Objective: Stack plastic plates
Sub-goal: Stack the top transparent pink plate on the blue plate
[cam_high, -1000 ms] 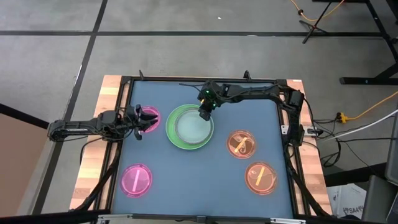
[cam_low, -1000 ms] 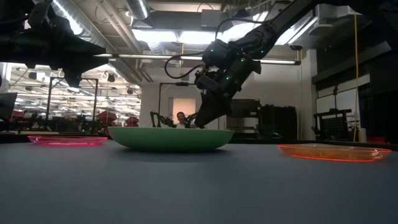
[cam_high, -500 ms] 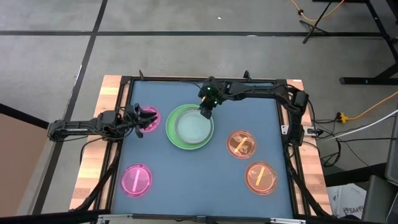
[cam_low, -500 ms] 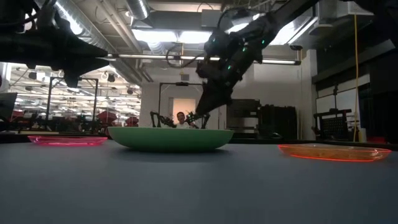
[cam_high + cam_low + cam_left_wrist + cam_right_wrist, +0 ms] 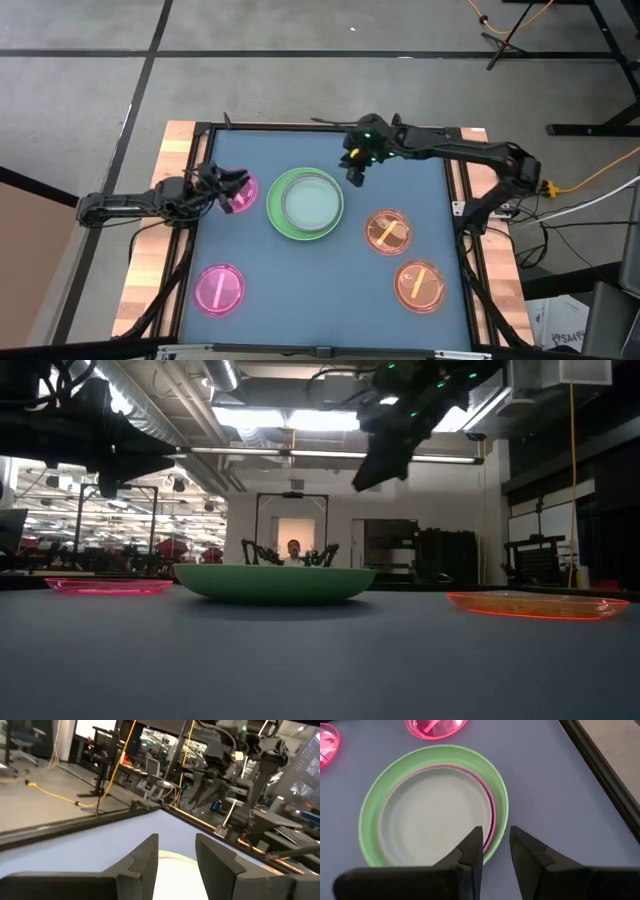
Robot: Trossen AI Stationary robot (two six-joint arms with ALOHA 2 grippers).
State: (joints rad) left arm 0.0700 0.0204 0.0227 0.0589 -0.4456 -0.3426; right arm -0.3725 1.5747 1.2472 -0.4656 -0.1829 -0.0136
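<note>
The bright green plate (image 5: 275,207) rests flat on the table's middle. The purple plate (image 5: 493,812) is nested in it, only its rim showing, and the pale blue-grey plate (image 5: 430,820) lies on top. My right gripper (image 5: 354,172) hangs open and empty, high above the table beside the stack's far right rim (image 5: 501,800). My left gripper (image 5: 232,186) is open over a pink plate (image 5: 243,196), which lies flat (image 5: 108,586). A second pink plate (image 5: 218,290) and two orange plates (image 5: 388,231) (image 5: 420,284) lie apart on the table.
Black rails (image 5: 320,127) frame the blue table top. Bare surface lies between the stack and the near edge (image 5: 310,300). The right arm (image 5: 450,150) reaches along the far edge. Beyond the table, a person (image 5: 292,548) and equipment show in the room.
My right gripper has lifted from the far rim of the green plate's stack, rising well above it and moving toward the table's right and far edges. The stacked plates have stayed where they were.
</note>
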